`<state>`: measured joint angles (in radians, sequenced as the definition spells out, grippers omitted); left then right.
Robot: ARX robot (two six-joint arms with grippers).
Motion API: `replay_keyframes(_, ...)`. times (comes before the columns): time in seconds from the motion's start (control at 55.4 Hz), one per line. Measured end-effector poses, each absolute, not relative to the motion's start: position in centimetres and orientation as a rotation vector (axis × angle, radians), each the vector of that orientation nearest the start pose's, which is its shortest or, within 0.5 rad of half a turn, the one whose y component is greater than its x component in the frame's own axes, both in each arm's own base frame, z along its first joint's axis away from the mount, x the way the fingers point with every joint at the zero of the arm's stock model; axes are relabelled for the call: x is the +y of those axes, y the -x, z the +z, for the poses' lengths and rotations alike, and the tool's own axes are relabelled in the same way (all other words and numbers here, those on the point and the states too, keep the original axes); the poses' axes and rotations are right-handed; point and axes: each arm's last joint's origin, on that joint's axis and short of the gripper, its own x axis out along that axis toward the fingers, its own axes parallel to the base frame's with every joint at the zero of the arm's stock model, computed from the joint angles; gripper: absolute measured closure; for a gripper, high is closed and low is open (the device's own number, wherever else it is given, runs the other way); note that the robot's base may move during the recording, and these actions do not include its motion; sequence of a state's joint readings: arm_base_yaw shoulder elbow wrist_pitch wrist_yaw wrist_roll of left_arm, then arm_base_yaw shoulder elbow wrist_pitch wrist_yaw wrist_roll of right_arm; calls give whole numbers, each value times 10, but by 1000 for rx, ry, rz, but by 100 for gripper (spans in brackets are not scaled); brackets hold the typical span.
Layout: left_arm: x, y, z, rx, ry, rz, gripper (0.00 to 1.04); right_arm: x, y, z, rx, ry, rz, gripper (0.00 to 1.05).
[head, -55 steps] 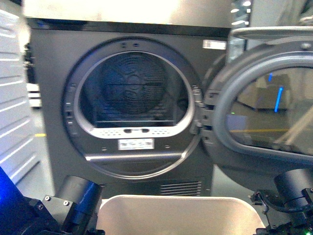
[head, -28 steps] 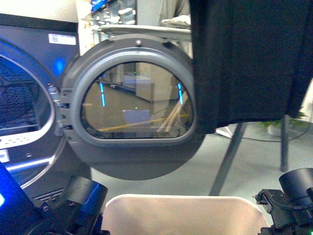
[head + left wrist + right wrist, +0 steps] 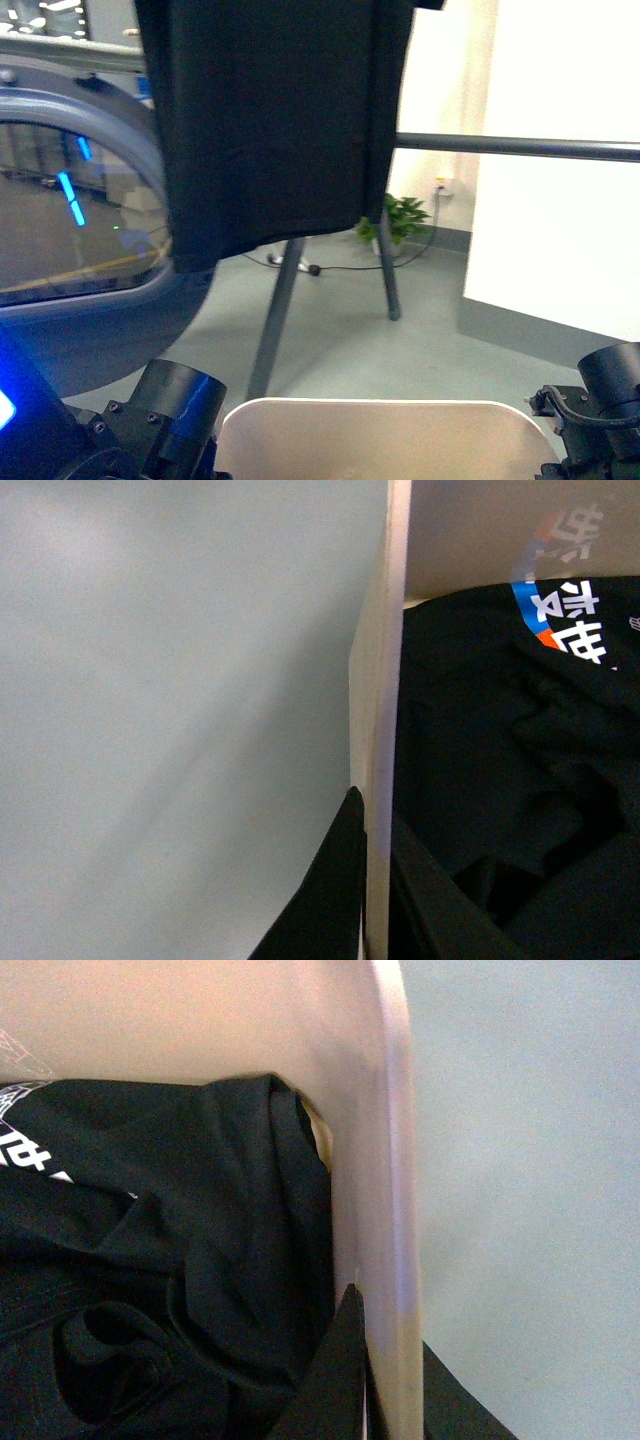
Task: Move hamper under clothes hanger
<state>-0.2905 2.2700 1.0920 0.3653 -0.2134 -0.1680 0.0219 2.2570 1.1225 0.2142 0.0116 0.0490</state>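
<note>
The beige hamper (image 3: pixel 385 440) shows its far rim at the bottom of the front view, between my two arms. Ahead stands the clothes hanger (image 3: pixel 520 147), its dark horizontal bar running right and its splayed legs (image 3: pixel 275 310) on the grey floor. A black garment (image 3: pixel 270 120) hangs from it at upper left. My left gripper (image 3: pixel 375 820) is shut on the hamper's wall (image 3: pixel 385 630), one finger on each side. My right gripper (image 3: pixel 388 1320) is shut the same way on the opposite wall (image 3: pixel 385 1110). Black clothes (image 3: pixel 500 740) with printed lettering lie inside the hamper.
The open dryer door (image 3: pixel 70 220) fills the left edge of the front view. A potted plant (image 3: pixel 400 218) and a cable lie on the floor behind the legs. A white wall panel (image 3: pixel 560 260) stands at right. Grey floor lies between the hamper and the legs.
The front view has swung right: the dryer drum has left the picture and its door has slid to the left edge. The hanger's bar and legs have come into view. Both grippers still hold the hamper.
</note>
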Motion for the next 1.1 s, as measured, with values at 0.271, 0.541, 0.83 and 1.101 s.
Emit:
replay_keyframes(0.271,-109,-390,32,789,-46,4,101,10,-404,35,919,-29,-8,102)
replay_keyframes(0.541,-109,-390,32,789,-46,3,101,10,-404,35,918,-29,-8,102)
replay_keyframes(0.83,-120,-388,33,791,-38,-51,101,-2,-404,35,919,-35,-49,102)
replay_keyframes(1.101,-107,-391,33,785,-39,17,101,13,-403,35,920,-27,2,102)
